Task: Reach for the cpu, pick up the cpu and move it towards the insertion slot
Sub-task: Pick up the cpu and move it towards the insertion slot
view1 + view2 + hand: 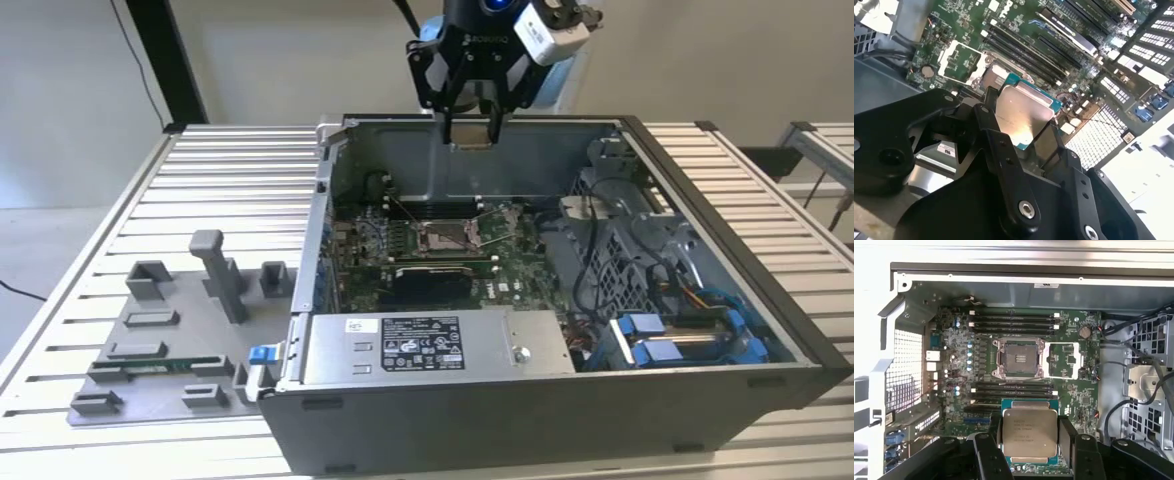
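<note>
Two fingers [988, 452] of my pincer [1029, 460] pinch the cpu [1029, 434] by its edges; it hangs above the open computer case [747, 300], well apart from the insertion slot [1020, 359] on the motherboard [1079, 390].

Silver-faced cpu [1030, 433] with teal edge, level, high above the open, dark-centred insertion slot [1018, 358].

Even bright daylight; glare on the cpu [1021, 117], foreground tool [1029, 145] sharp.
</note>
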`<state>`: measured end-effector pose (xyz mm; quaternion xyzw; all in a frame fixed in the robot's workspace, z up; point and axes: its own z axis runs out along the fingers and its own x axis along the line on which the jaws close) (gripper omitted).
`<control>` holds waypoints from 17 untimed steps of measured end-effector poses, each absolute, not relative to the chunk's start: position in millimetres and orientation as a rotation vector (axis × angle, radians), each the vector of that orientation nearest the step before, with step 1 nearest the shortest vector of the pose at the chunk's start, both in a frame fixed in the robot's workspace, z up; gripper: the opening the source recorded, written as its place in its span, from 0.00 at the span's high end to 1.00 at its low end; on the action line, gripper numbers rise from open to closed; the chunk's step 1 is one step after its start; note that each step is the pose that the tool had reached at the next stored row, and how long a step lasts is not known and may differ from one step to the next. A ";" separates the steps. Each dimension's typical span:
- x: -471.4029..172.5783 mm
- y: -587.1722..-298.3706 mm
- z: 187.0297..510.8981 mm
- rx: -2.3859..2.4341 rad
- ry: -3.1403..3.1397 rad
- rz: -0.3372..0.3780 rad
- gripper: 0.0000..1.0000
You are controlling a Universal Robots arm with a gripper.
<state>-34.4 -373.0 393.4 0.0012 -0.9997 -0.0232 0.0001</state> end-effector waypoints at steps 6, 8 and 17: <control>-34.6 -367.4 393.5 0.004 -3.140 -0.073 1.00; -34.6 -365.3 393.4 0.004 -3.141 -0.073 1.00; -34.6 -355.6 393.4 0.004 -3.140 -0.073 1.00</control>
